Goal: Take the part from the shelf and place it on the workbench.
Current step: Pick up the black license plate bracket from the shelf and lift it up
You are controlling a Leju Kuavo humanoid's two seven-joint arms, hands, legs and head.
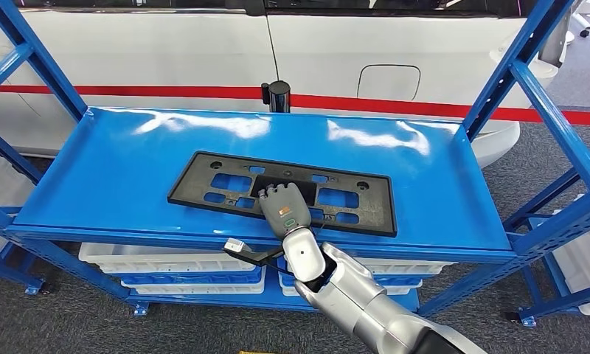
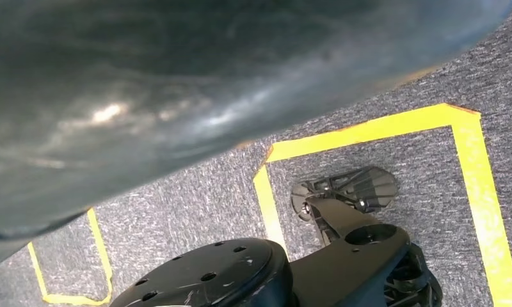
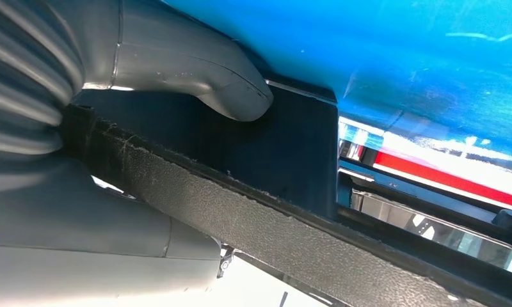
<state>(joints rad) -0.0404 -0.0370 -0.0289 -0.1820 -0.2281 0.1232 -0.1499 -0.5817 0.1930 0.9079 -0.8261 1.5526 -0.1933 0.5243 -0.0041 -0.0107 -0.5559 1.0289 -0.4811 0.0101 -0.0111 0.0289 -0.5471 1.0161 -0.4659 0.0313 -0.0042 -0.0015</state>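
A flat black rectangular plastic frame part with cut-out windows (image 1: 281, 193) lies on the glossy blue metal shelf (image 1: 122, 173), long side across, just right of the shelf's centre and near its front edge. The robot's right hand (image 1: 285, 207) reaches in from five o'clock and grips the part's near edge at six o'clock; the right wrist view shows the grey thumb (image 3: 196, 70) pressed against the black plate (image 3: 292, 153). The left hand's state cannot be told.
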